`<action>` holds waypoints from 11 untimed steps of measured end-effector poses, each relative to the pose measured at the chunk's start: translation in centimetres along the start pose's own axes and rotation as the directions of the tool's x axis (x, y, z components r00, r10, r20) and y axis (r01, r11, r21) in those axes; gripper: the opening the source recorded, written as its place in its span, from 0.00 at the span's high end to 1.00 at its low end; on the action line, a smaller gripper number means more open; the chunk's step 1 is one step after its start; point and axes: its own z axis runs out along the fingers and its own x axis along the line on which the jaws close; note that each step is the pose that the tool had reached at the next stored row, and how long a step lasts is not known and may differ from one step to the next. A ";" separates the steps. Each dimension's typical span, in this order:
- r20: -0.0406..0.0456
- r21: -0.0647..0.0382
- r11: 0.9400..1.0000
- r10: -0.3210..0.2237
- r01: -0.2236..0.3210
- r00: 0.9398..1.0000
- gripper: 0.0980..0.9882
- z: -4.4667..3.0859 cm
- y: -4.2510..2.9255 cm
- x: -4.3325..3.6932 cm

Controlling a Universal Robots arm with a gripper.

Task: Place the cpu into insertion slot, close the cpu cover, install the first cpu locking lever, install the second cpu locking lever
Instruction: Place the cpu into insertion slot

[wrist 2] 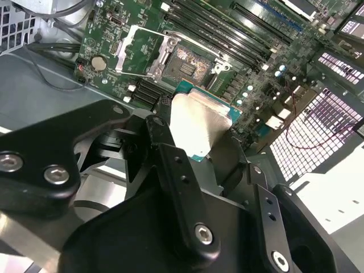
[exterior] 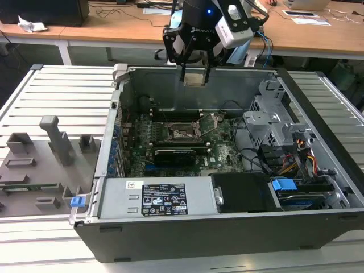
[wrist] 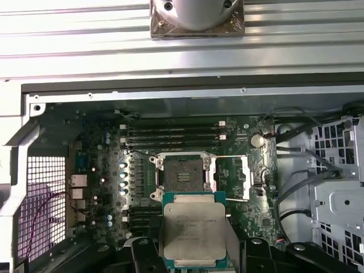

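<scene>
Exterior view's left: grey fixture tray (exterior: pixel 34 165) on the table beside the case (exterior: pixel 187 239). Centre: gripper (exterior: pixel 194 74) fingers are clamped on the one cpu (wrist: pixel 193 233) by its edges. It's held flat, well above the board (wrist: pixel 102 187), presumably so it seats square. One slot (wrist: pixel 182 176) sits bare below. On its exterior-view right, one cover (wrist: pixel 245 177) is swung open, so the socket's accessible.

I can read nothing outright; the black label (exterior: pixel 164 200) on the power supply (exterior: pixel 116 196) carries print too fine; the cpu (wrist: pixel 193 234) bears faint, illegible lettering.
</scene>
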 end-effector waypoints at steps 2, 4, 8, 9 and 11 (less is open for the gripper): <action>0.001 0.000 1.000 0.015 -0.015 1.000 0.52 0.00 0.00 0.00; 0.003 -0.001 0.999 0.035 -0.035 0.999 0.52 0.00 0.00 0.00; 0.006 -0.001 0.998 0.064 -0.064 0.998 0.52 0.00 0.00 0.00; 0.006 -0.002 0.998 0.069 -0.069 0.998 0.52 0.00 0.00 0.00; 0.007 -0.002 0.997 0.082 -0.082 0.997 0.52 0.00 0.00 0.00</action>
